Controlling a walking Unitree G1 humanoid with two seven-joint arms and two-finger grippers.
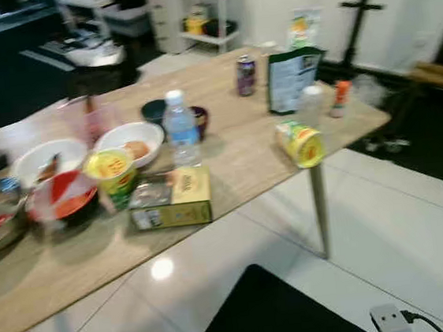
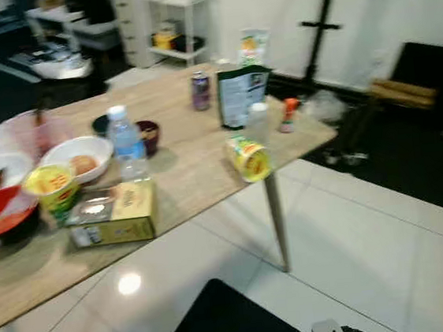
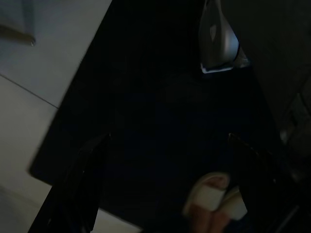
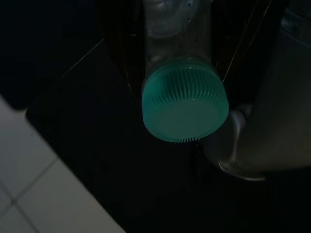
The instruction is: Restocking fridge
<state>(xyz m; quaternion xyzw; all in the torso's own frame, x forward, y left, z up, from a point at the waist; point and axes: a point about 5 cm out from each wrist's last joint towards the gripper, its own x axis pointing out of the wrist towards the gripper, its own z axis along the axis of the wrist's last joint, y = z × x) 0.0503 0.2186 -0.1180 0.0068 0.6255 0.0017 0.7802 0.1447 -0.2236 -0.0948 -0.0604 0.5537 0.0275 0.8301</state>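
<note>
My right gripper (image 4: 177, 48) is shut on a clear bottle with a green ribbed cap (image 4: 184, 102), held low over a dark mat. My left gripper (image 3: 165, 160) hangs open in shade over the same black mat, nothing between its fingers. Ahead stands a wooden table (image 1: 237, 160) with groceries: a water bottle (image 1: 180, 129), a yellow box (image 1: 171, 198), a yellow cup (image 1: 113, 173), a yellow tub on its side (image 1: 301, 142) by the front edge, a dark green bag (image 1: 291, 78), a can (image 1: 246, 74) and several bowls (image 1: 130, 140).
A black mat (image 1: 269, 319) lies on the white tile floor at my feet, with a white USB plug on a black cable showing to its right. A white shelf unit (image 1: 205, 9) and a black stand (image 1: 359, 9) are behind the table. What looks like a sandalled foot (image 3: 211, 194) is near my left gripper.
</note>
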